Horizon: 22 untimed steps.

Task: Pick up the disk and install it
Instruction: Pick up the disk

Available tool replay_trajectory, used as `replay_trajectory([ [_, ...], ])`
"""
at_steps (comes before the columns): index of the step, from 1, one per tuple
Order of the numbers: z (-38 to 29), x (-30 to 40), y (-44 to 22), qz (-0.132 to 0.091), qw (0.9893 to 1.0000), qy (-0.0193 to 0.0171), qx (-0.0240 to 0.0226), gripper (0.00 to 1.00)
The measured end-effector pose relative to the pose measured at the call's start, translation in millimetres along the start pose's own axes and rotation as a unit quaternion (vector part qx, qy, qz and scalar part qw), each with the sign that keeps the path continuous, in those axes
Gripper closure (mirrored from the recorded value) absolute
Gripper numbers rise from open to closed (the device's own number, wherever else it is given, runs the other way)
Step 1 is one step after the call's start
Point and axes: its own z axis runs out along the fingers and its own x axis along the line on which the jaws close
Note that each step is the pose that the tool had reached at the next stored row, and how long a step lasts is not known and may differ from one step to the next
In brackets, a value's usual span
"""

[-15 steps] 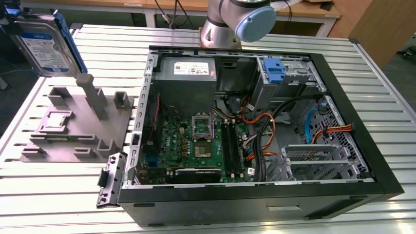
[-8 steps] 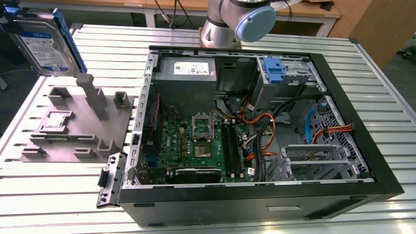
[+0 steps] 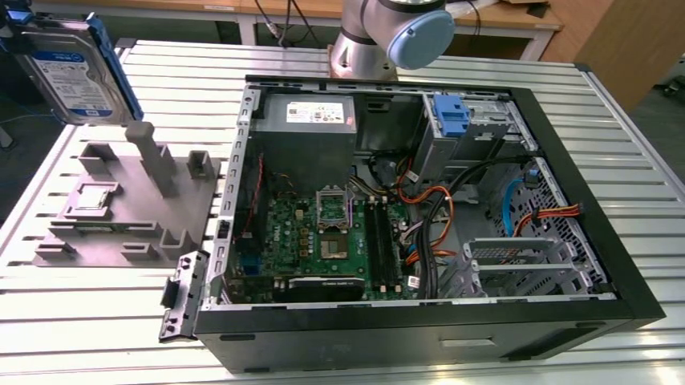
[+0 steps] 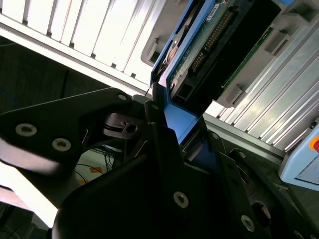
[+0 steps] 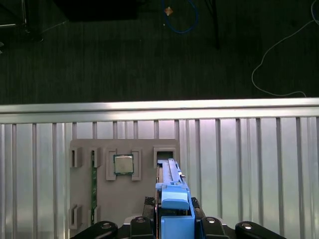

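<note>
The disk (image 3: pixel 73 76), silver-grey with a white-and-blue label and blue rails, hangs on edge in the air at the exterior view's far left, above the grey fixture plate (image 3: pixel 118 208). In the second wrist view my gripper (image 4: pixel 182 127) is shut on the disk's (image 4: pixel 214 40) blue rail, and its connector edge and green board show. In the first wrist view the blue rail of the disk (image 5: pixel 172 194) stands between my black fingers (image 5: pixel 209 221), over the fixture plate (image 5: pixel 124 199).
An open computer case (image 3: pixel 631 265) lies on the slatted metal table (image 3: pixel 96 321), with a blue bracket (image 3: pixel 455 120) at its drive bay and cables nearby. The fixture plate carries a processor chip (image 5: pixel 123 164) and a memory stick (image 5: pixel 93 179). Its tall post (image 3: pixel 150 156) rises under the disk.
</note>
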Motion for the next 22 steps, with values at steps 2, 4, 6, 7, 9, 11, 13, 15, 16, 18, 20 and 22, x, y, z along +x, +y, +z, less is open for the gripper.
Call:
replay_trajectory([
  [2,0.0,0.0,0.0,0.0,1.0,0.0,0.0,0.64],
  [4,0.0,0.0,0.0,0.0,1.0,0.0,0.0,0.64],
  [6,0.0,0.0,0.0,0.0,1.0,0.0,0.0,0.64],
  [7,-0.1,0.0,0.0,0.0,1.0,0.0,0.0,0.64],
  [9,-0.8,0.0,0.0,0.0,1.0,0.0001,-0.0001,0.64],
  [11,-2.2,0.0,0.0,0.0,1.0,0.0,-0.0001,0.64],
  [13,-3.9,0.0,0.0,0.0,1.0,0.0,0.0,0.64],
  [15,-5.7,-0.1,0.0,0.0,1.0,0.0,0.0,0.64],
  [16,-6.6,-0.1,0.0,0.0,1.0,0.0,0.0,0.64],
  [18,-8.7,-0.1,0.1,0.0,1.0,0.0,0.0,0.64],
  [20,-10.5,-0.1,0.1,0.0,1.0,0.0,0.0,0.64],
  [22,-12.1,-0.1,0.1,0.0,1.0,0.0,0.0,0.64],
])
